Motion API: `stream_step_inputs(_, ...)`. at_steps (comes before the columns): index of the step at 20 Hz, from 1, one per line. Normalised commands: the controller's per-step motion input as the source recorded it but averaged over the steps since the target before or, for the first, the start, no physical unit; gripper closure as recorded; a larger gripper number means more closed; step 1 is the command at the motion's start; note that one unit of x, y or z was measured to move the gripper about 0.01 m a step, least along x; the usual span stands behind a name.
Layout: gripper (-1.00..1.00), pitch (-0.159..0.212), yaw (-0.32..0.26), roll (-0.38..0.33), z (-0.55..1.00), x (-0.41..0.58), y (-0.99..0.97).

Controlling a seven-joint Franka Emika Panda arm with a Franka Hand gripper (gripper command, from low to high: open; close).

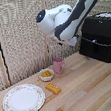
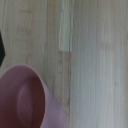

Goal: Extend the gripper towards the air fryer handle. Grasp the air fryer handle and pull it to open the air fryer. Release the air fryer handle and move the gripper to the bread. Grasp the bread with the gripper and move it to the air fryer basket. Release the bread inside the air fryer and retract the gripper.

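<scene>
The black air fryer (image 1: pixel 100 35) stands at the exterior view's right with its drawer shut, so the air fryer basket is hidden inside. The air fryer handle (image 1: pixel 95 50) is a dark bump on the front, hard to make out. The bread (image 1: pixel 53 88), a small golden block, lies on the wooden table in front of a white bowl. My gripper (image 1: pixel 73 40) hangs at the end of the white-and-black arm, above the table between a pink cup and the fryer, apart from both. Its fingers are too blurred to read. In the wrist view only a dark sliver shows at the edge.
A pink cup (image 1: pixel 58 65) (image 2: pixel 25 100) stands just below the hand. Beside it is the white bowl (image 1: pixel 46 74) with orange bits. A floral plate (image 1: pixel 23 99) lies at the exterior view's left. A woven screen backs the table.
</scene>
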Motion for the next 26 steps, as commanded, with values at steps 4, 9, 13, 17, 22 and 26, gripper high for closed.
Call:
stream_step_inputs(4,-1.0,-0.024,-0.005,-0.061,-0.2,0.023,-0.56)
stream_step_inputs(9,-1.0,-0.016,0.015,-0.079,-0.21,0.003,-0.57)
stream_step_inputs(13,-1.0,-0.03,0.036,-0.124,-0.08,0.013,-0.62)
stream_step_inputs(17,-1.0,-0.03,0.059,-0.174,-0.02,0.001,-0.62)
stream_step_inputs(22,-1.0,-0.011,0.084,-0.186,-0.1,0.0,-0.59)
stream_step_inputs(26,-1.0,-0.001,0.11,-0.153,-0.17,-0.003,-0.61)
